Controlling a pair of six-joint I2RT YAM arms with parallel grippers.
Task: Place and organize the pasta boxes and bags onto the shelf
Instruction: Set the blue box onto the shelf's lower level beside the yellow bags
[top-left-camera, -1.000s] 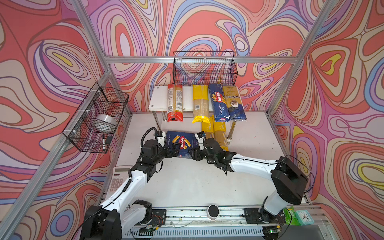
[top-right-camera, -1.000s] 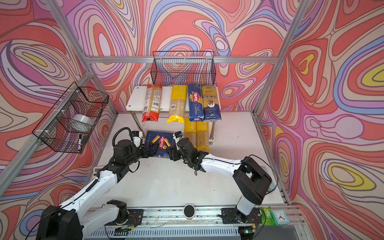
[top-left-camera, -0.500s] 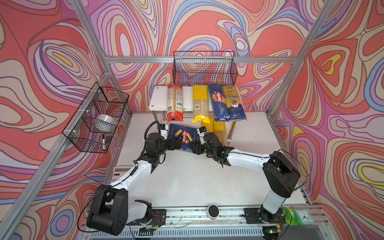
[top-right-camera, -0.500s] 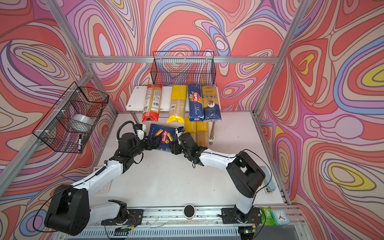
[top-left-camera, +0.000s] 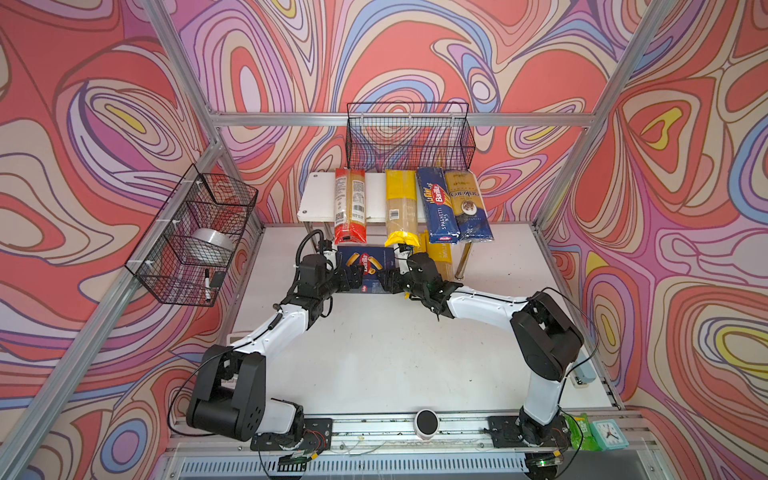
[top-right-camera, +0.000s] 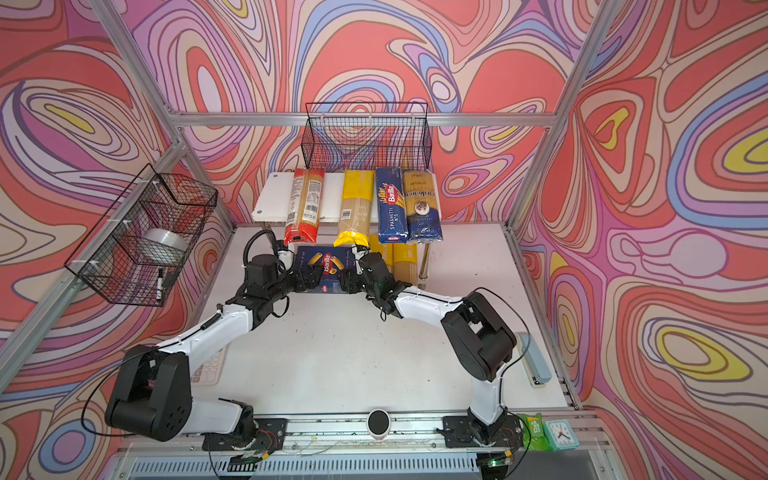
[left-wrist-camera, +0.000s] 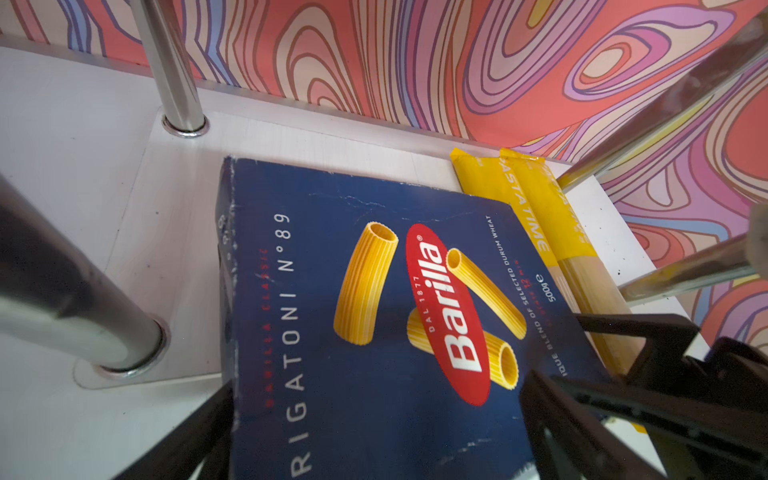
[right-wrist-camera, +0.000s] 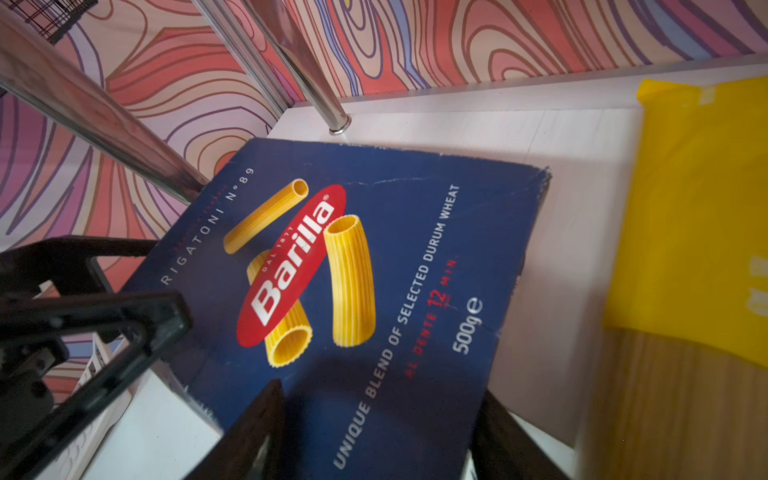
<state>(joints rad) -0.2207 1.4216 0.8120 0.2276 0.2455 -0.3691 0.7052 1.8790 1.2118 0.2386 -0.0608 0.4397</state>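
Swirling red-pink walls (top-left-camera: 104, 124) around white tabletop (top-left-camera: 374, 357)

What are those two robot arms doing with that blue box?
Both arms are putting pasta away. The open left gripper steadies and the right gripper grips the near end of the wide dark blue Barilla rigatoni box. Its far end is over the lower white board of the small chrome-legged shelf, beside two yellow spaghetti bags. The top board already carries four long pasta packs.

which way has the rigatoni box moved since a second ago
Yes: the rigatoni box has moved back toward the shelf, its far end now over the lower board.
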